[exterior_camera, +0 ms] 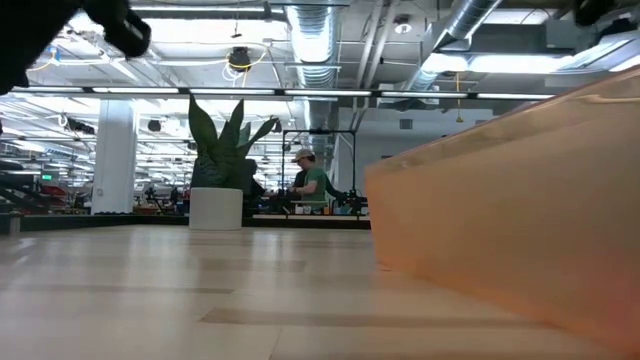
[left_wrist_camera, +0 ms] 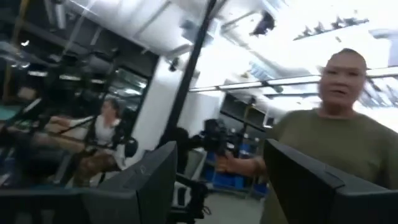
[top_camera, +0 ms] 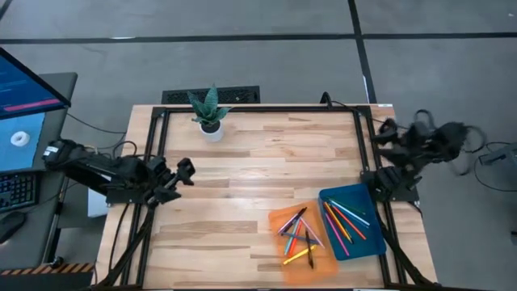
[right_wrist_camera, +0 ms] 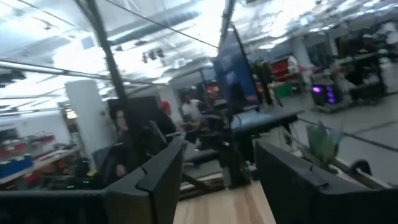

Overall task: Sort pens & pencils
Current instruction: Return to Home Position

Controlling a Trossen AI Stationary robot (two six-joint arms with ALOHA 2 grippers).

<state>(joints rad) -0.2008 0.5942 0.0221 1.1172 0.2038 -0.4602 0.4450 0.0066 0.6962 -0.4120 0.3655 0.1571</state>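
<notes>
The pens & pencils lie in two flat trays at the table's near right. Several (top_camera: pixel 297 236) lie criss-crossed in the orange tray (top_camera: pixel 279 222), whose wall (exterior_camera: pixel 500 200) fills the right of the low view. Several more (top_camera: pixel 346 220) lie side by side in the blue tray (top_camera: pixel 363 198). My left gripper (top_camera: pixel 186 171) hangs open over the table's left side, far from both trays, with nothing between its fingers (left_wrist_camera: pixel 149 186). My right gripper (top_camera: pixel 384 132) is raised at the table's right edge, beyond the blue tray, open and holding nothing (right_wrist_camera: pixel 217 180).
A small potted plant (top_camera: pixel 210 113) stands near the table's far edge, left of centre. A dark frame (top_camera: pixel 258 109) runs around the tabletop. Bare wood (top_camera: pixel 258 170) spans the middle. A monitor and keyboard (top_camera: pixel 20 137) sit left of the table. People show in the room beyond.
</notes>
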